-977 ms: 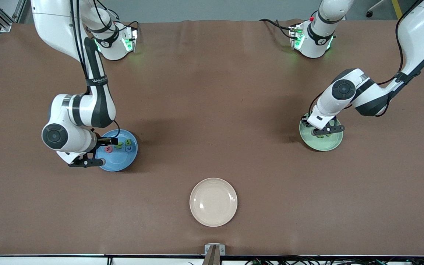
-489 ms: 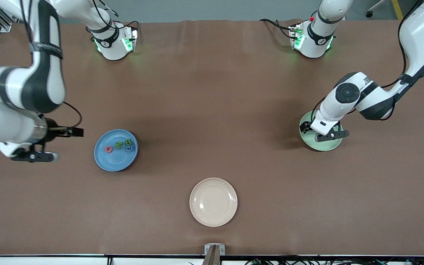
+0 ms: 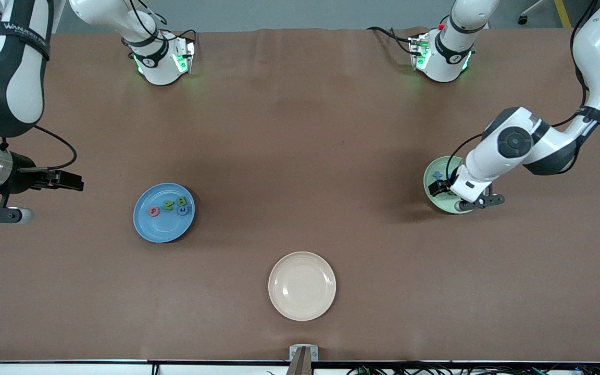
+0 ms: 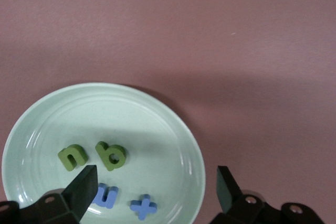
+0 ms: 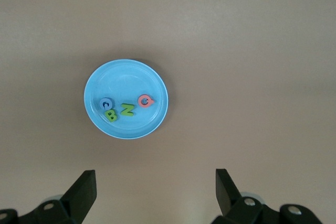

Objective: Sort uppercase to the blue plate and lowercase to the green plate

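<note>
The blue plate holds the uppercase letters: red Q, green N, green B and blue G. My right gripper hangs open and empty, high over the right arm's end of the table, with the blue plate well below it. My left gripper is open and empty just above the green plate. In that plate lie the lowercase letters: olive n, olive b, blue u and blue x. The left arm hides most of the green plate from the front.
A beige plate with nothing in it sits nearest the front camera, midway along the table. Both arm bases stand at the table's edge farthest from that camera. Brown tabletop stretches between the plates.
My right arm has pulled away from the blue plate toward its end of the table and risen. My left gripper has opened over the green plate and shifted slightly.
</note>
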{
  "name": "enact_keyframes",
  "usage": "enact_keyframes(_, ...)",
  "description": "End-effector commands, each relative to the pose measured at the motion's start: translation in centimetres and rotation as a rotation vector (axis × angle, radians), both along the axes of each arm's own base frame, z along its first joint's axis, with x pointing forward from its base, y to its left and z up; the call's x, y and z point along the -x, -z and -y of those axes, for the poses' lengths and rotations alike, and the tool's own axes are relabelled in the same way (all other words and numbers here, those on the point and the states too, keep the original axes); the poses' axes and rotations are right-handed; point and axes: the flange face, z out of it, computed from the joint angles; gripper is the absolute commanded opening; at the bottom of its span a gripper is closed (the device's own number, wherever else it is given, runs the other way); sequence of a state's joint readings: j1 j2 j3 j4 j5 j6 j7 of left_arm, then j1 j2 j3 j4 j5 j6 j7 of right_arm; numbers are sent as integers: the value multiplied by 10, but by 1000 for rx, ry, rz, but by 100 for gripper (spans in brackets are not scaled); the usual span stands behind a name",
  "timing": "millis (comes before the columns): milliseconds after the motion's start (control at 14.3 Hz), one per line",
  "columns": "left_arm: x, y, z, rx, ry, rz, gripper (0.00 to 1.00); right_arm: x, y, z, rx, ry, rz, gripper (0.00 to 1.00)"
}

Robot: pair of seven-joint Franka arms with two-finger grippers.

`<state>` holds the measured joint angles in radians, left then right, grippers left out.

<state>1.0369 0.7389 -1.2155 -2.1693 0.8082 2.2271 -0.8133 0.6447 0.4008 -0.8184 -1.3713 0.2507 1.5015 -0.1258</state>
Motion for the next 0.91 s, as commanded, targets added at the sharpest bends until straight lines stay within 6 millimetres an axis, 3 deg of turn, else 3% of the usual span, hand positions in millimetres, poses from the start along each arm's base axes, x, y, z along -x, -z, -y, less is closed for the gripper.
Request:
enact_keyframes(0,-11,-31,2,-21,56,-33,99,-4,-6,-2,2,-5,9,100)
enact_keyframes(279,-12,-51,17,42,76,-72,99,-3,-5,-11,7,-20,2,100)
enact_keyframes(559,-11,-78,9,134,116,-63,99,3,-6,-7,-19,-23,-32,100)
enact_keyframes(698,-12,-92,3,154,128,-40,99,2,3,-6,-59,-36,-64,100)
enact_keyframes(838,-19,-114,-15,129,117,10,99,10,-14,1,-58,-45,-50,100)
